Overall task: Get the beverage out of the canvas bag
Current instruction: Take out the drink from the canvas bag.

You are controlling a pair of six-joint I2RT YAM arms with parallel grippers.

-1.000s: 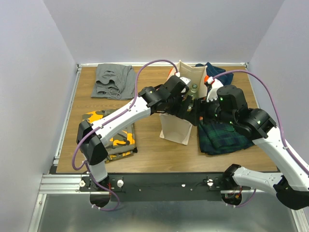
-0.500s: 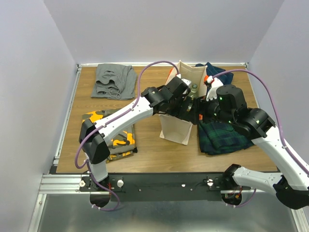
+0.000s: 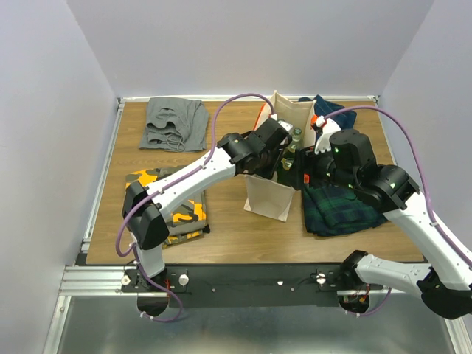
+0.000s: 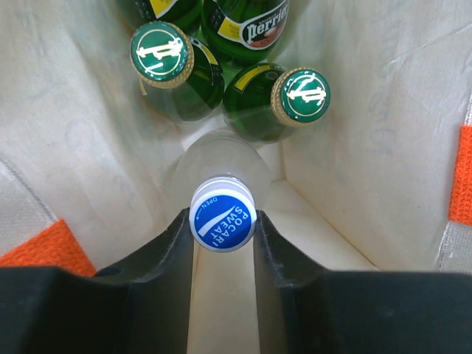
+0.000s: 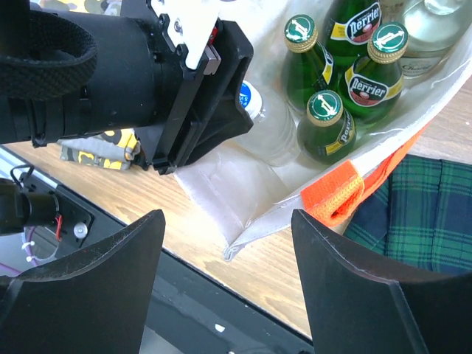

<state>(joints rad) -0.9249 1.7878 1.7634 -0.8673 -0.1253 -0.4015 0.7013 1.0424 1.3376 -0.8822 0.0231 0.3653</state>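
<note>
Blue-capped clear bottle (image 4: 223, 218) stands upright inside the canvas bag (image 4: 88, 147), just beside green Perrier bottles (image 4: 300, 94) — the left tool (image 4: 222, 219), spread a second ago, now pinches its cap. The right tool (image 5: 226, 217) hangs spread near the bag's orange-handled rim — the bag sits on the desk (image 3: 221, 228).

On the wooden counter (image 3: 228, 221) lie folded clothes — a grey garment (image 3: 173, 123) far left, an orange camouflage garment (image 3: 183, 214) nearer, a dark plaid cloth (image 3: 343, 210) right.

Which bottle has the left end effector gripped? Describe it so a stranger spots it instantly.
Find the tall cream canvas bag with orange handles and look inside. The left end effector is shut on a clear bottle. It alone has a blue-and-white cap; its neighbours are green Perrier bottles with green caps.
</note>
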